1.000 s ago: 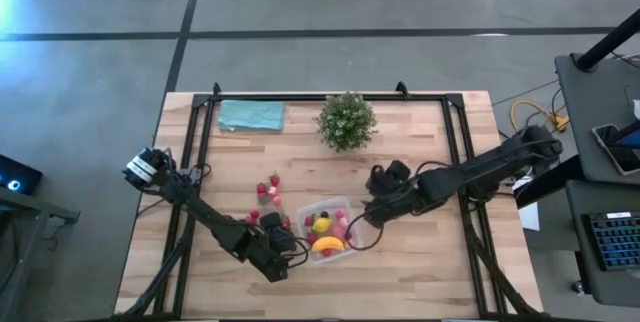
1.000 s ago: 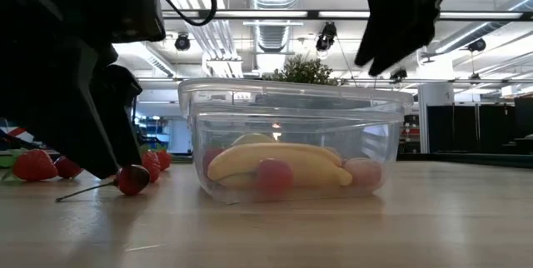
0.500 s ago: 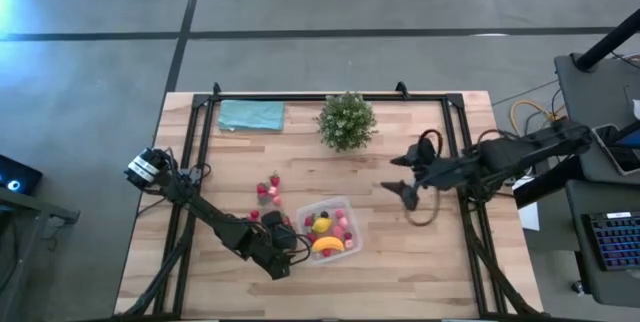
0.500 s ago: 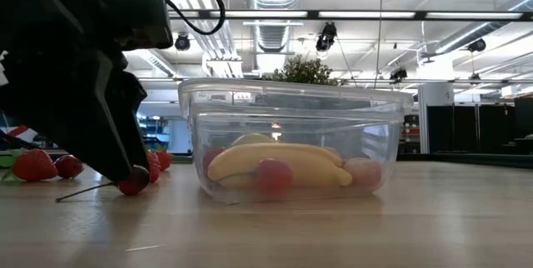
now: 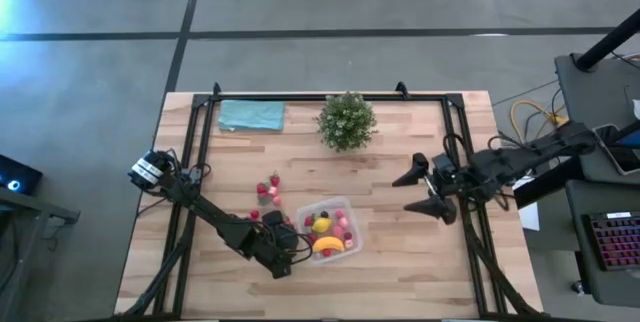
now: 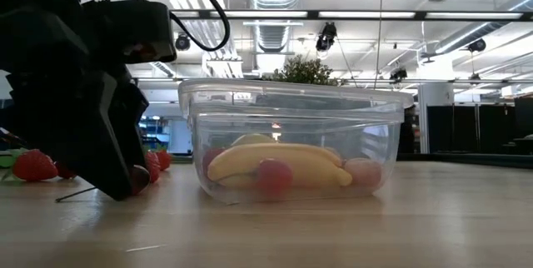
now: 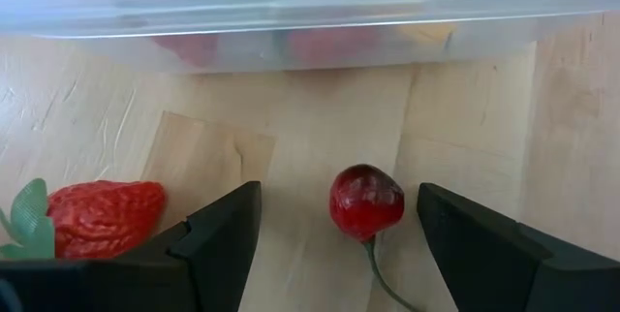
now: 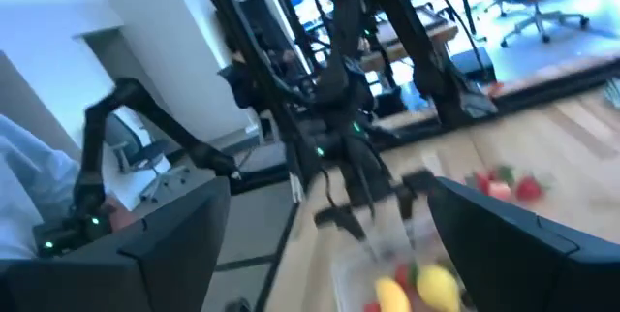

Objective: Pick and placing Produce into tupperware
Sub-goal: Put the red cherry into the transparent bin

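The left gripper (image 5: pixel 283 259) sits low in the high view, left of centre, down at the table just beside the tupperware (image 5: pixel 345 243), fingers spread with nothing between them pinched. The right gripper (image 5: pixel 422 191) is right of centre, lifted and well apart from the container, its fingers spread wide and empty. The tupperware holds a banana (image 5: pixel 328 246), a lemon (image 5: pixel 321 226) and several red and pink pieces; a few strawberries (image 5: pixel 267 190) lie on the bare wood up-left of it. A teal cloth (image 5: pixel 251 115) and a potted plant (image 5: pixel 347 120) stand near the top edge of the table.

In the low view the left gripper (image 6: pixel 117 181) fills the left side, standing over a cherry (image 6: pixel 137 178) on the table, with the tupperware (image 6: pixel 291 101) in the middle and the banana (image 6: pixel 279 163) inside it.

In the left wrist view the cherry (image 7: pixel 366 201) lies on the wood between the two spread fingers (image 7: pixel 218 239), touching neither; a strawberry (image 7: pixel 105 217) lies at the left, and the tupperware (image 7: pixel 310 12) wall runs across the top.

In the right wrist view, the lemon (image 8: pixel 438 285) shows at the bottom edge between the spread fingers (image 8: pixel 504 239).
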You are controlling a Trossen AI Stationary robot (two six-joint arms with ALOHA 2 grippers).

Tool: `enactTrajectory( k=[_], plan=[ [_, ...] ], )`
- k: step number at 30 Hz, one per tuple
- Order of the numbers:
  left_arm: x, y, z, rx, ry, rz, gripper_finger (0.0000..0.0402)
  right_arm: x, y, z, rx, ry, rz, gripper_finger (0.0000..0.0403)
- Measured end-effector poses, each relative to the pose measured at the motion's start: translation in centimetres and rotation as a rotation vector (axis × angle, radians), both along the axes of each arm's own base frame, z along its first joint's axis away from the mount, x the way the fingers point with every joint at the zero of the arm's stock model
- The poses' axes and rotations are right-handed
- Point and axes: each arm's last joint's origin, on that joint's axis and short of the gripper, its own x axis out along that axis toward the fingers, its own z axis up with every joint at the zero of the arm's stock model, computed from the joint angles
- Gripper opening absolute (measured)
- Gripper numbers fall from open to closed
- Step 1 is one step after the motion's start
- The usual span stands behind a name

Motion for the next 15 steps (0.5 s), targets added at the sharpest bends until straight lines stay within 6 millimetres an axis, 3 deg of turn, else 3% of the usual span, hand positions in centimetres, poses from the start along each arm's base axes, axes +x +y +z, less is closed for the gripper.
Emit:
enactTrajectory(
  k=[4, 15],
  plan=[
    [0.0, 0.0, 0.0, -0.001, -0.001, 0.001, 0.0264, -1.0, -0.4, -3.6, 0.039, 0.061, -0.013, 0.0348],
    [0.4, 0.5, 0.0, -0.007, -0.001, 0.018, 0.0264, -3.1, -2.9, -8.6, 0.042, 0.067, -0.138, 0.0345]
  ],
)
